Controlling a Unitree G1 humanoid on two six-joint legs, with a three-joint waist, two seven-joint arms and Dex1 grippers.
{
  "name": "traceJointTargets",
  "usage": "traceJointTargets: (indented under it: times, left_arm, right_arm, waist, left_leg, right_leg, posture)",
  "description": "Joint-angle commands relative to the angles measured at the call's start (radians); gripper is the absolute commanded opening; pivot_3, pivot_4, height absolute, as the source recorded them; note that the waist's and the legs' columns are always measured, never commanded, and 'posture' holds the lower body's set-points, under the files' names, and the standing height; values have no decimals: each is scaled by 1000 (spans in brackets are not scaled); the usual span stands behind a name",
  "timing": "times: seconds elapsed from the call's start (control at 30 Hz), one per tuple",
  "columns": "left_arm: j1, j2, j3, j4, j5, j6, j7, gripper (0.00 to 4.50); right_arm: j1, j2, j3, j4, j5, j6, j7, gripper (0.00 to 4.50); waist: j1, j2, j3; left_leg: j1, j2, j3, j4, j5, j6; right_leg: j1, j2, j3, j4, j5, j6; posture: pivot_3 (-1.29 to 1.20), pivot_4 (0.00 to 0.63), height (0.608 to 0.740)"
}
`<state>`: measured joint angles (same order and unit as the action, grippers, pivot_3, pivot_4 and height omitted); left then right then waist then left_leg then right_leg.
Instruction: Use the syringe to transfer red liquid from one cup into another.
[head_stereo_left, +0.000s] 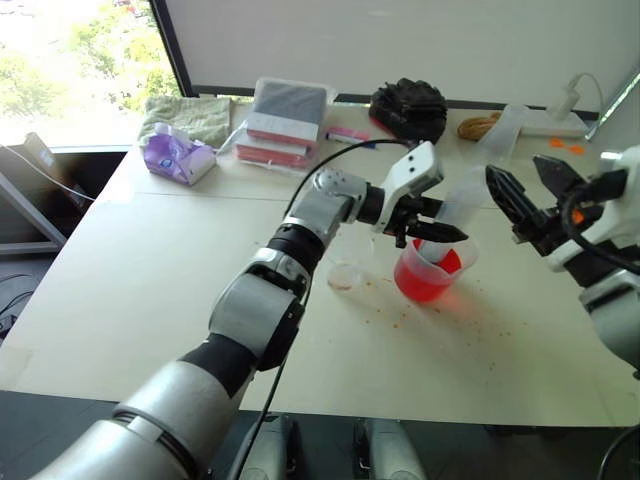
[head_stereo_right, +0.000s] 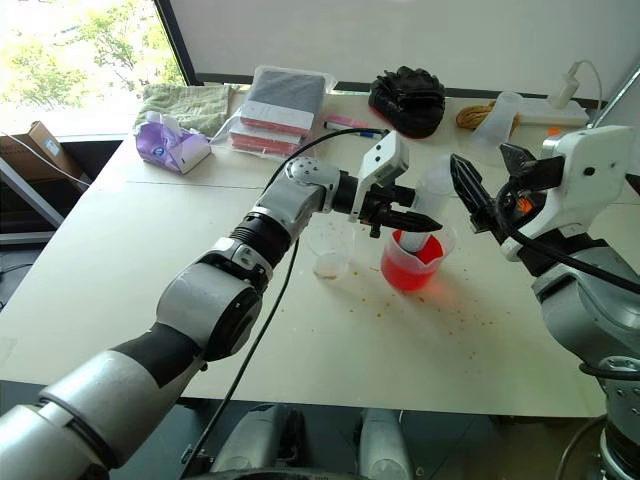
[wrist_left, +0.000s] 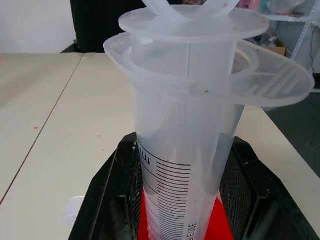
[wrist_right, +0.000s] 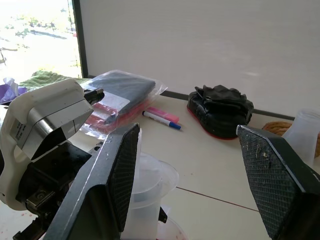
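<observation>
Left eye view: left end effector pinching the syringe over the beaker; right end effector spread; keep the barrel upright, tip submerged.

Syringe: big clear barrel w/ printed scale, white plunger, stood near upright, tip down in the red liquid. Spouted clear beaker sat mid-table, over half full of bright red-orange liquid. Small clear cup stood upright just beside beaker at its 9 o'clock, apart from it, looked nearly empty.
</observation>
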<state>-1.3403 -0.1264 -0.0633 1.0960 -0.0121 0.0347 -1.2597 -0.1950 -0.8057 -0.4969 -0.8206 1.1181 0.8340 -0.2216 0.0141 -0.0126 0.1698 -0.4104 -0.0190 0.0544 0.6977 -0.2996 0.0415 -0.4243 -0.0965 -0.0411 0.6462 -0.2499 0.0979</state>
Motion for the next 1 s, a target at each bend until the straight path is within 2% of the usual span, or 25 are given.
traceJointTargets:
  times: [0.03,0.33,0.67,1.0]
  left_arm:
    - [-27,-7,2,-25,-23,-31,8,1576]
    - [-24,-7,-3,-15,-20,-42,13,1576]
    - [-26,-11,-2,-21,-25,-38,11,1576]
    - [-12,-10,-8,-29,-22,-37,1,1576]
  right_arm:
    - [-7,-4,3,-17,33,-7,-6,3194]
    - [-4,-16,4,-24,129,-26,-24,3194]
    - [-19,-5,100,7,62,-12,-67,3194]
    - [-82,14,124,46,62,-16,-83,3194]
  waist:
    - [0,0,0]
    - [0,0,0]
    - [0,0,0]
    - [0,0,0]
  left_leg:
    - [0,0,0,0,0,0]
    - [0,0,0,0,0,0]
    - [0,0,0,0,0,0]
    - [0,0,0,0,0,1]
  right_leg:
    - [0,0,0,0,0,0]
    - [0,0,0,-1,0,0]
    - [0,0,0,-1,0,0]
    - [0,0,0,-1,0,0]
  posture:
    - [0,150,740]
    - [0,150,740]
    - [0,150,740]
    - [0,150,740]
